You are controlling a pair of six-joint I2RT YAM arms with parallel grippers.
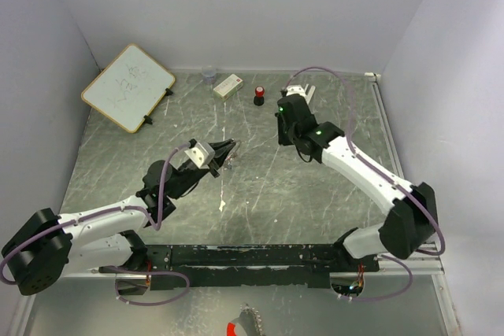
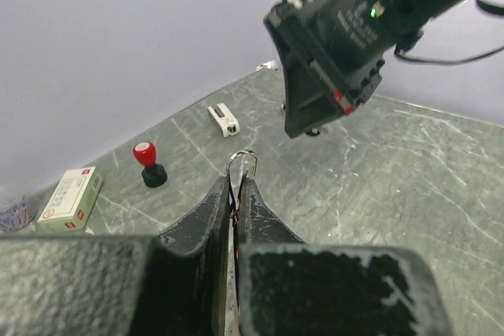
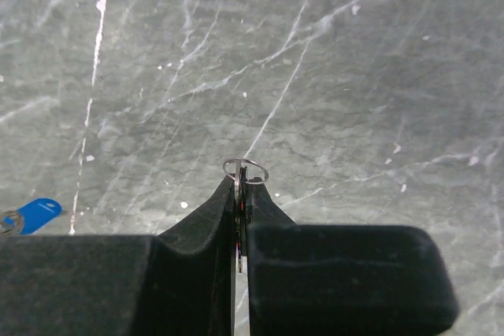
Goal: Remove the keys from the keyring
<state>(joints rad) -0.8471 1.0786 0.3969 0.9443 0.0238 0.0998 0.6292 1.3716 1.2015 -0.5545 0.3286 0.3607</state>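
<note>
Since a thin wire loop gives so little to grip, we have the left gripper [image 2: 236,188] pinched fully together on the keyring [image 2: 241,155]. Only the top arch of the wire stands past the fingertips. As far as we can judge, this grip holds the loop raised above the table [image 3: 354,76], steady and exposed, so the other arm has something fixed to work against. The right gripper [image 3: 242,188] points down at the marbled surface, clearly apart from the left one. Its fingers are pressed together on a small silver piece [image 3: 245,169] that pokes out round and ring-like. We cannot tell whether that is the bow of a plain key or another turn of wire. The blue key [image 3: 38,212] hangs in the air at the left edge of the right wrist view, with a bit of silver metal just beside it at the frame edge. We take that key to be still on the ring. No black-headed key shows in any view. We read the arrangement as one arm anchoring while the other takes pieces off.
</note>
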